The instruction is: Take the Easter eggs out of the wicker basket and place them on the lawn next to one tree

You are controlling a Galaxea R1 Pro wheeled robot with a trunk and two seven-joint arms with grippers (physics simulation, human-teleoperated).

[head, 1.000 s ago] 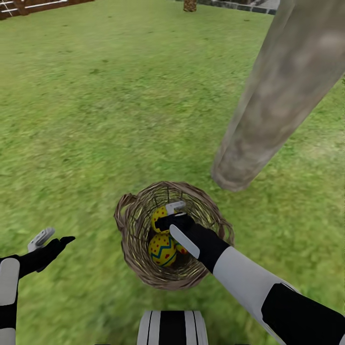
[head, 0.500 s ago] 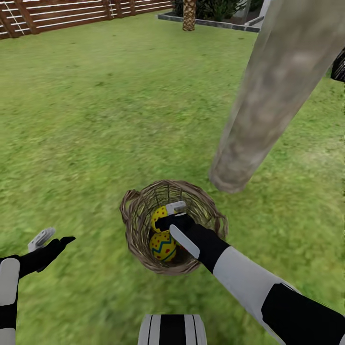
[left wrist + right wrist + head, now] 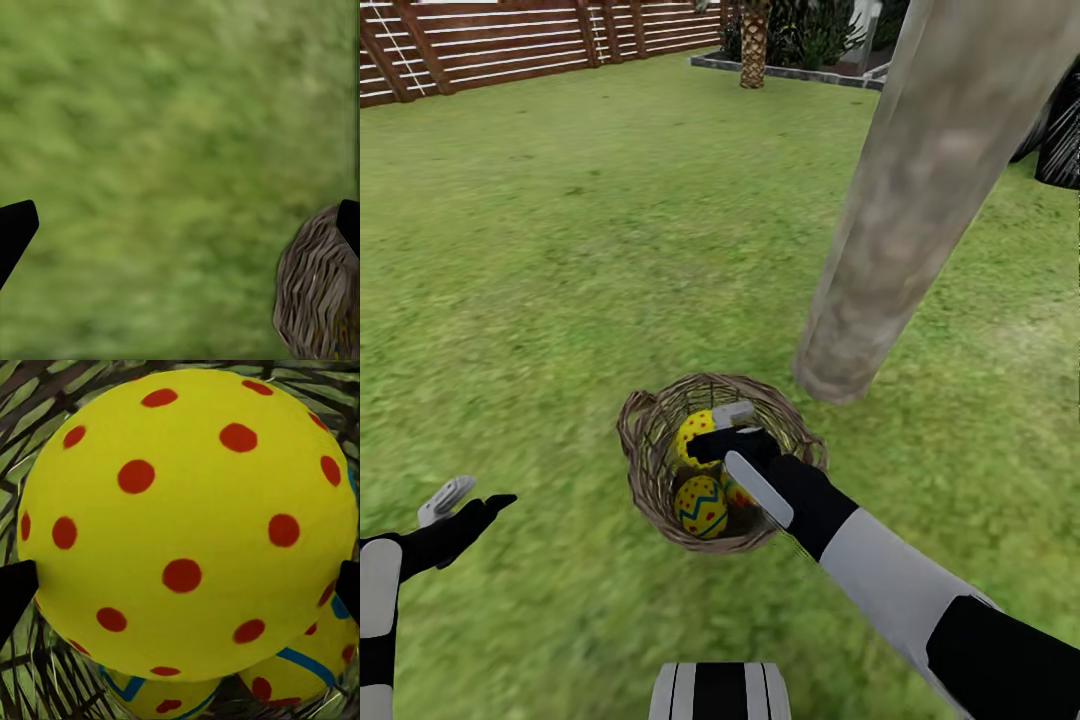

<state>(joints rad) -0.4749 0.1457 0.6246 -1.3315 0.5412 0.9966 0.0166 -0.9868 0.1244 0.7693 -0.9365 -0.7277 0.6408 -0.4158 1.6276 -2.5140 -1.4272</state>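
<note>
The wicker basket [image 3: 650,470] sits on the lawn [image 3: 560,250] just before the base of the tree [image 3: 900,220], whose trunk is grey-beige. Three Easter eggs lie in it: a dotted one [image 3: 693,432] at the back, a zigzag one [image 3: 700,505] in front, and a third [image 3: 737,492] half hidden under my arm. My right gripper [image 3: 717,440] reaches into the basket, open, its fingers on either side of the dotted egg [image 3: 187,517]. Out to the left, my left gripper [image 3: 475,497] hovers open over grass, with the basket's edge [image 3: 319,292] beside one fingertip.
A brown slat fence [image 3: 510,40] bounds the far side of the garden. A rough palm-like trunk [image 3: 753,45] stands by a stone-edged bed at the back. Something dark [image 3: 1060,140] lies behind the tree at right. Open grass spreads left of and beyond the basket.
The head view has tilted up, bringing in the fence and far garden. My right gripper has stayed in the basket over the dotted egg; the left arm has held still.
</note>
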